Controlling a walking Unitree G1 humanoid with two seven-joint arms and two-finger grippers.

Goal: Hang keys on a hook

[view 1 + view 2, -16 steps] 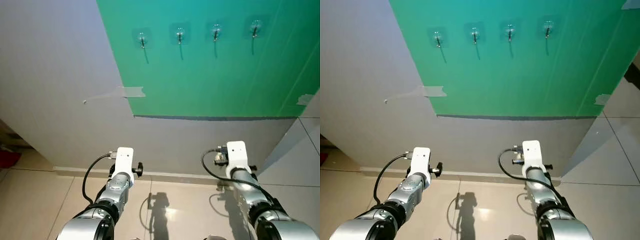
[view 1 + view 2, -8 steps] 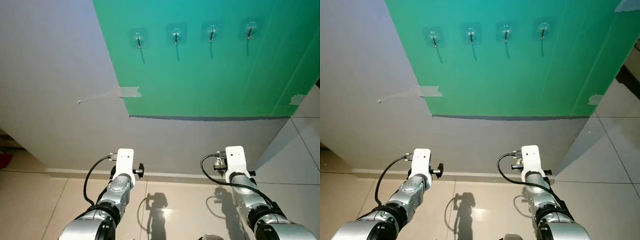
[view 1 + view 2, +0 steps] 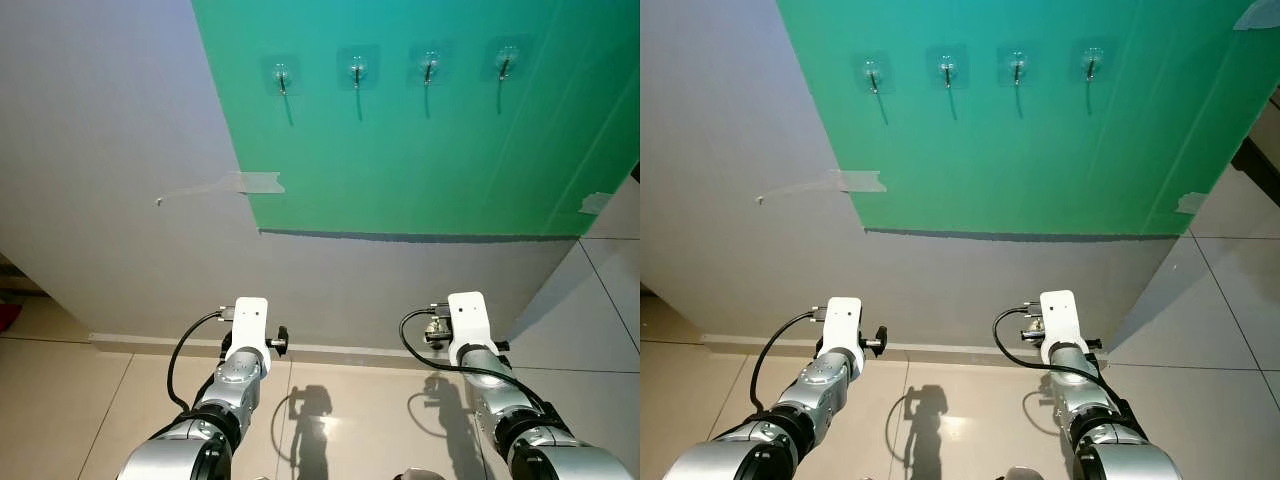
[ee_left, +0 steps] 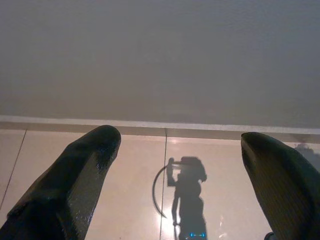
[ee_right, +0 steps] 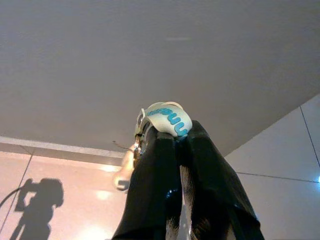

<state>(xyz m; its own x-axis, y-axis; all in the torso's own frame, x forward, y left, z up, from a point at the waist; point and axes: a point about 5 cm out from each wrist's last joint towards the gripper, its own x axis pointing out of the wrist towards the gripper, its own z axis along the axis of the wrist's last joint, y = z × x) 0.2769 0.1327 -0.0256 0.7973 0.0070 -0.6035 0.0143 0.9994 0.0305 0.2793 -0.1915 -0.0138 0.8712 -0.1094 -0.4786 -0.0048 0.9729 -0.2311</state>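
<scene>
right gripper (image 5: 175,137) still clamping keys (image 5: 165,117), hooks (image 3: 357,70) unreached

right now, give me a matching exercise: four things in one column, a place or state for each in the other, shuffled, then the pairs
Things:
1. left tool
2. right tool
3. hooks
4. tape

Places or states:
A. in a row high on the green panel
B. shut on the keys
C. open, holding nothing
D. at the panel's left edge, partly on the grey wall

Pairs: 1-C, 2-B, 3-A, 4-D
</scene>
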